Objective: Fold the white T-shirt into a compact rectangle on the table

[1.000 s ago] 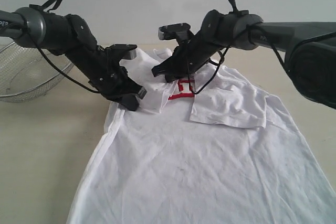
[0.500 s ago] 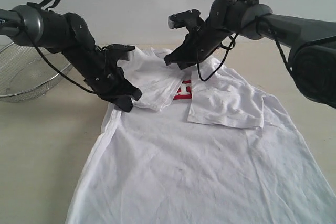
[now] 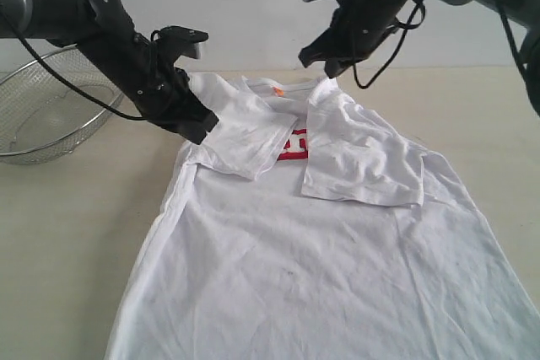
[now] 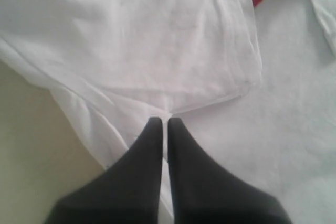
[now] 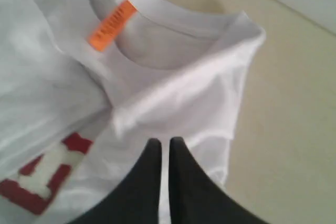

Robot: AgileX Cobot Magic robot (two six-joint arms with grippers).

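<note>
- Limp, light white T-shirt (image 3: 321, 276) lies flat on the table (image 3: 67, 233), likely best pinched at its hem corners
- Sleeves (image 3: 245, 137) sit folded in below the orange neck tag (image 3: 277, 88)
- Left gripper (image 4: 164, 124) and right gripper (image 5: 164, 142), jaws closed on nothing, flank the tag

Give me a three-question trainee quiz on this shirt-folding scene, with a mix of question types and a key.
1. True or false: the sleeves of the white T-shirt are both folded in over its chest.
2. Where is the wire-mesh basket? A: on the shirt. B: on the table beside the shirt, on the left arm's side. C: held by the right arm.
3. Fill in: the left claw and the right claw are both ____ (open or shut).

Key: 1 true; 2 B; 3 shut.
</note>
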